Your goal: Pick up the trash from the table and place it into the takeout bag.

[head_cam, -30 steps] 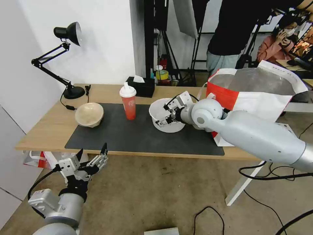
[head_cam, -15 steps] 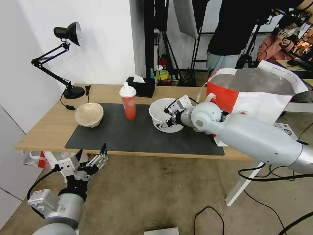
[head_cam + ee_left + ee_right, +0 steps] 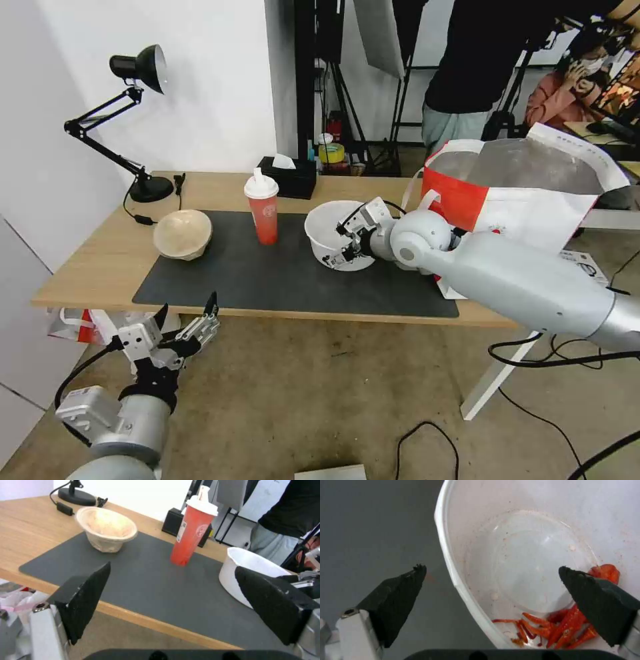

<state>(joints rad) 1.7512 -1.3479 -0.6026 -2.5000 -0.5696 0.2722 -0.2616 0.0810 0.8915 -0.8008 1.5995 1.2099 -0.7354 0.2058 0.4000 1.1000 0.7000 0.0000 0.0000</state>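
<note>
From my head camera I see the right hand [image 3: 341,244] reaching in over the near right rim of the white bowl [image 3: 327,230], which sits on the dark mat [image 3: 267,280] of the worktop [image 3: 100,257]; what that view hides, my right wrist camera gives me: the hand [image 3: 491,585] is spread wide, one finger [image 3: 396,597] outside the bowl wall above the mat, the other inside, the white rim [image 3: 453,562] running between them with neither pad touching it, so the hand grips nothing. The same close view shows the bowl's contents, red chilli scraps [image 3: 566,625] lying against the inner wall and a greasy film on the bottom. My left hand [image 3: 187,319] hangs low, in front of the near edge of the worktop, its fingers apart and empty; its wrist camera looks across the mat and shows me the inside of the beige pulp bowl [image 3: 106,531], standing upright on its base, with nothing in it that I can make out. The red cup [image 3: 262,208] stands upright between the two bowls, white lid on. The takeout bag [image 3: 527,193] stands open at the right end of the worktop, just beside my right arm, its foil lining showing
</note>
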